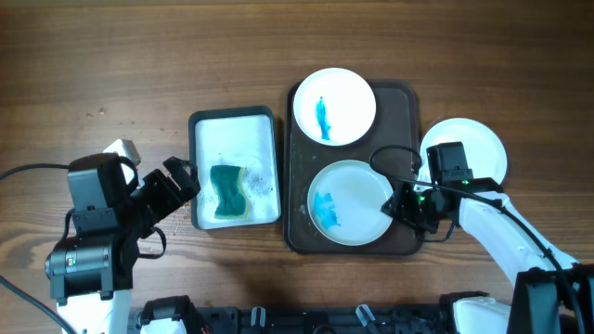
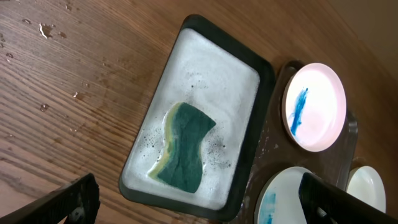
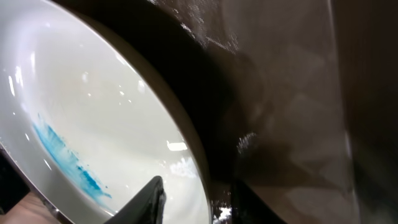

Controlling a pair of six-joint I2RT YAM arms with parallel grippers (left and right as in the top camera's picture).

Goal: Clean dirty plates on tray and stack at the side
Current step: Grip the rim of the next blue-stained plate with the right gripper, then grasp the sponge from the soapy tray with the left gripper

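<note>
The right claw [image 1: 401, 202] is set astride the right rim of the near streaked plate [image 1: 348, 202] on the tray [image 1: 405, 97]; its grip cannot be told, the tips being cut off. The left claw [image 1: 181, 184] is spread wide, empty, over bare surface [image 1: 93, 74].

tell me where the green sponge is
In the overhead view, the green sponge lies in the soapy basin, just left of the tray.

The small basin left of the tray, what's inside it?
A green sponge with a yellow edge lies in white foamy water flecked with dark specks, inside the basin. The basin floor beneath the sponge and foam is covered.
</note>
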